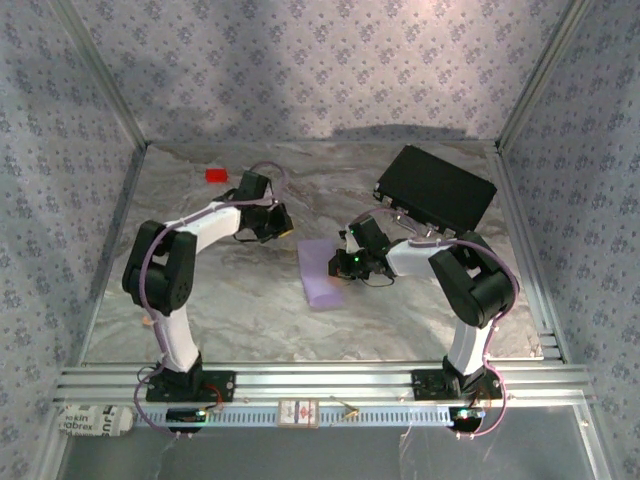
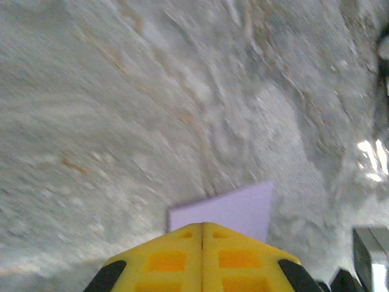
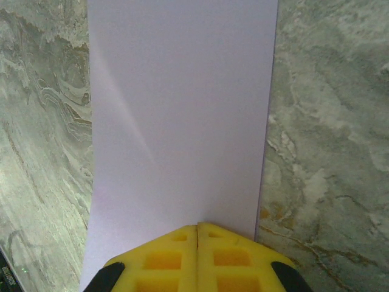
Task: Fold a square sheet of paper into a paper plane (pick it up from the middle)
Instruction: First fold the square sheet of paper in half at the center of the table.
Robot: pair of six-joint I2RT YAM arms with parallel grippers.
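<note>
The pale lilac sheet of paper point(image 1: 320, 280) lies on the marble table as a narrow rectangle with its front end curving up, near the middle. My right gripper point(image 1: 345, 265) is at its right edge. In the right wrist view the yellow fingers point(image 3: 199, 225) are shut, tips down over the paper point(image 3: 182, 109), which spreads out ahead of them with a faint diagonal crease. My left gripper point(image 1: 278, 226) is up and to the left of the sheet, apart from it. In the blurred left wrist view that gripper point(image 2: 202, 224) is shut with nothing in it, and a corner of the paper point(image 2: 234, 210) shows beyond the tips.
A small red block point(image 1: 216, 174) sits at the back left of the table. A black rectangular case point(image 1: 436, 187) lies at the back right, just behind the right arm. Patterned walls with metal rails point(image 1: 300, 380) enclose the table.
</note>
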